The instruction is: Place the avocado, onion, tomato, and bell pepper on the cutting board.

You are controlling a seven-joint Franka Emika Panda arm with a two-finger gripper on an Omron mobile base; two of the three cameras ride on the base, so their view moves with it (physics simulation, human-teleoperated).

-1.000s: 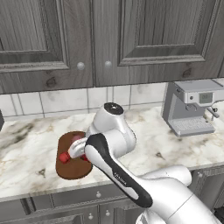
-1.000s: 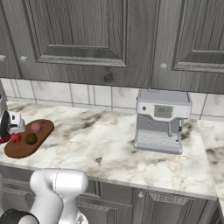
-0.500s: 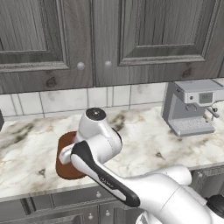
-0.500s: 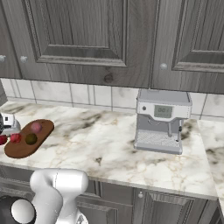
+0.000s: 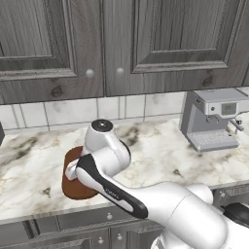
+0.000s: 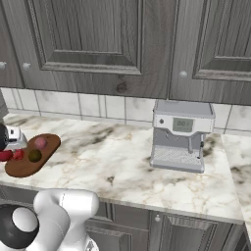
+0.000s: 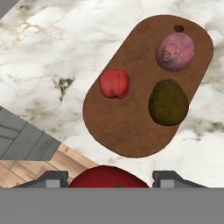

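In the hand view the cutting board [image 7: 131, 127] lies on the marble counter. On it rest the pink-purple onion [image 7: 175, 51], the olive-brown avocado [image 7: 168, 102] and the red bell pepper [image 7: 114, 83]. My gripper [image 7: 109, 178] is shut on the red tomato [image 7: 109, 174], held at the view's bottom edge just short of the board's near end. From the right base view the gripper [image 6: 6, 152] holds the tomato [image 6: 4, 156] at the left end of the board [image 6: 46, 147], beside the bell pepper [image 6: 18, 154], avocado [image 6: 34, 156] and onion [image 6: 40, 142]. My arm hides most of the board [image 5: 73, 189] in the left base view.
A grey coffee machine [image 6: 181, 135] stands on the counter well to the right of the board, with open marble between them. The counter's front edge and wooden floor [image 7: 26, 175] show below the board's near end. Grey cabinets hang above.
The arm has swung left over the board and now hides the red item seen on it a second ago. The gripper stays shut on the tomato at the board's left end.
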